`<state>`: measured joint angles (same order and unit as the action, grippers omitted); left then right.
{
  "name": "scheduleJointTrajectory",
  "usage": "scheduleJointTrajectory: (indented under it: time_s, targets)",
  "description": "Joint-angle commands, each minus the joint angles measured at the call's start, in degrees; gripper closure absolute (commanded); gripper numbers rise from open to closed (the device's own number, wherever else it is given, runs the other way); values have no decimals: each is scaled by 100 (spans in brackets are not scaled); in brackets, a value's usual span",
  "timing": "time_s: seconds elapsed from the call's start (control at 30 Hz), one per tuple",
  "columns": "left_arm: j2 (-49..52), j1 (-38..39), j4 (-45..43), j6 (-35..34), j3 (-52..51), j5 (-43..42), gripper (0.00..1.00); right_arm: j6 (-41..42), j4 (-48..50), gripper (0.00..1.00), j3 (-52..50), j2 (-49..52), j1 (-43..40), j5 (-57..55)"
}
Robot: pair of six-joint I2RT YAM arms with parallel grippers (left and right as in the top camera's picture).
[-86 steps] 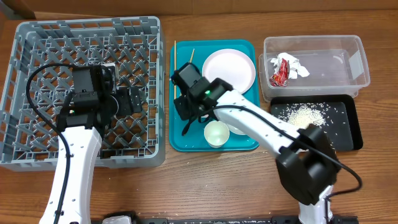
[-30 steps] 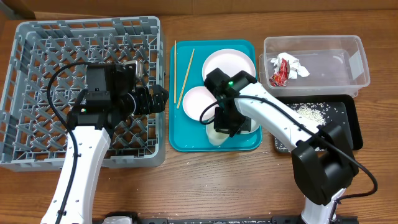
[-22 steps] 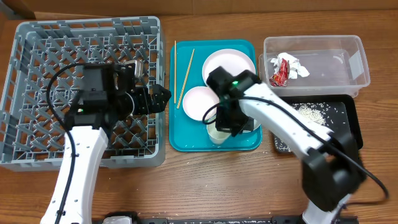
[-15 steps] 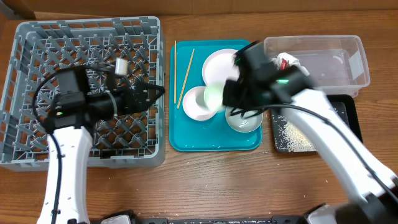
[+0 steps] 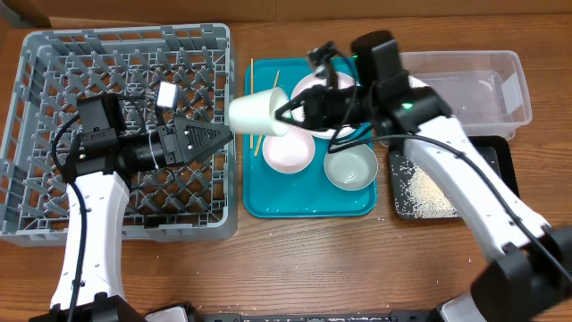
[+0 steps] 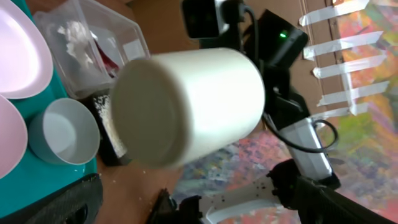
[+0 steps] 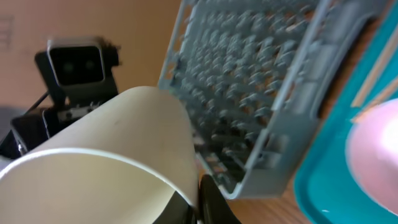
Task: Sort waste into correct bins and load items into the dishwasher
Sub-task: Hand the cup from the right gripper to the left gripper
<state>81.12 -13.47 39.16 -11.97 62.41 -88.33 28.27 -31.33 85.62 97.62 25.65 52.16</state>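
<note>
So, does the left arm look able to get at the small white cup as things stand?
Probably yes. The small white cup is held sideways in the air by the right tool, base toward the left tool, which is open and pointing toward it, with nothing between them.

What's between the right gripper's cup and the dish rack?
Only the left gripper: open, above the right edge of the dish rack, pointing at the base of the white cup. The right gripper pinches its rim, holding it sideways over the left edge of the teal tray. Nothing else visible intervenes.
</note>
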Motion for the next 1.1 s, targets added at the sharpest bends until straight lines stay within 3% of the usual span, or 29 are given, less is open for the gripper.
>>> scheduleJointTrajectory:
  time_s: [0.0,0.3,0.63,0.7,0.73,0.8,0.83,0.9,1.07]
  targets:
    - [26,37,-17,-138,142,-229,0,-52,376,96,-28,195,225,990]
    - [26,37,-46,-138,142,-227,1,44,833,96,-28,299,627,1001]
    - [26,37,-39,-140,142,-229,23,378,1377,96,-28,667,741,837]
    - [26,37,-39,-142,142,-229,36,481,1432,95,-28,667,739,837]
    - [26,37,-39,-140,142,-229,45,479,1438,91,-28,667,739,835]
    - [26,37,-42,-140,142,-227,56,479,1460,66,-28,667,734,835]
    - [26,37,-42,-140,142,-229,57,476,1460,48,-28,667,730,833]
    - [26,28,-48,-142,144,-229,58,474,1460,26,-28,667,678,835]
    - [-26,-87,-754,-426,177,-234,64,428,1276,2,-28,664,251,828]
